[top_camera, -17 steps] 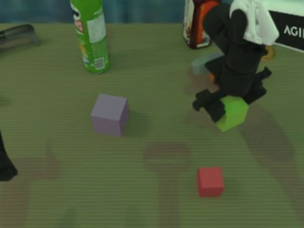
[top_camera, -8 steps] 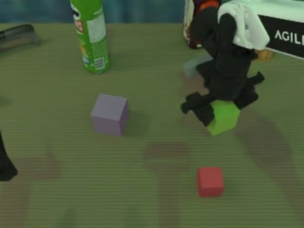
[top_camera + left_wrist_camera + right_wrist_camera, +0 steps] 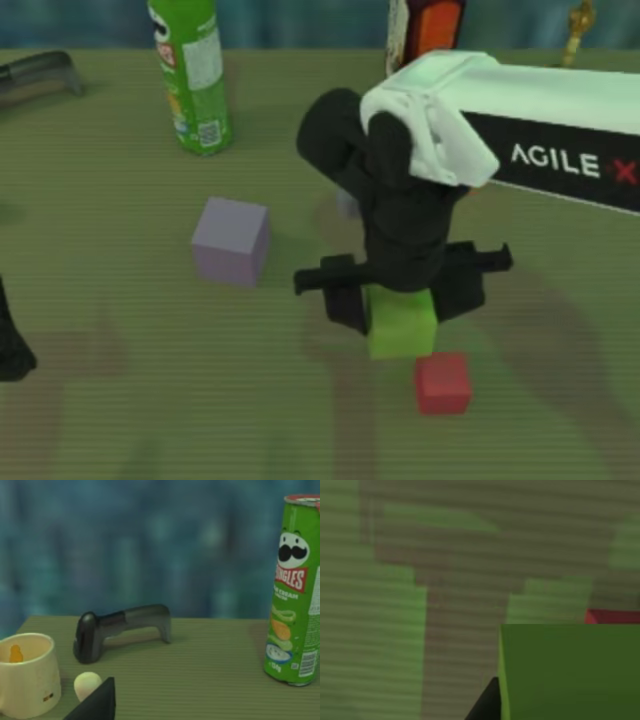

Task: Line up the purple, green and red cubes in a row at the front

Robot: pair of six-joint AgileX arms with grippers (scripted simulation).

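My left arm [image 3: 12, 345] sits parked at the far left edge of the table, only a dark stub of it in the top view, and I cannot tell how its fingers stand. Near it at the back left lies one dark handheld scanner [image 3: 40, 72], and my left wrist view shows one cream mug [image 3: 26, 675] and one small pale ball [image 3: 87, 685] just beside it. Next comes one tall green can [image 3: 190, 75], upright at the back. In front of it, well apart, rests the one purple cube [image 3: 231, 240] on the table [image 3: 120, 420], untouched. Toward the middle, my right gripper [image 3: 400, 300] hangs over the front half of the table, its two black fingers closed to the width of the one green cube [image 3: 402, 322], one on each side of it, so the cube is clamped between them. From my right wrist view the green cube fills the near corner, with the table's striped surface beyond it. Just beside it, toward the front and right, sits the one red cube [image 3: 443, 382]; whether the two cubes touch I cannot tell from above. At the back, behind my right arm, stands one orange bottle [image 3: 425, 30], and further right one small golden object [image 3: 580, 22] too small to name.
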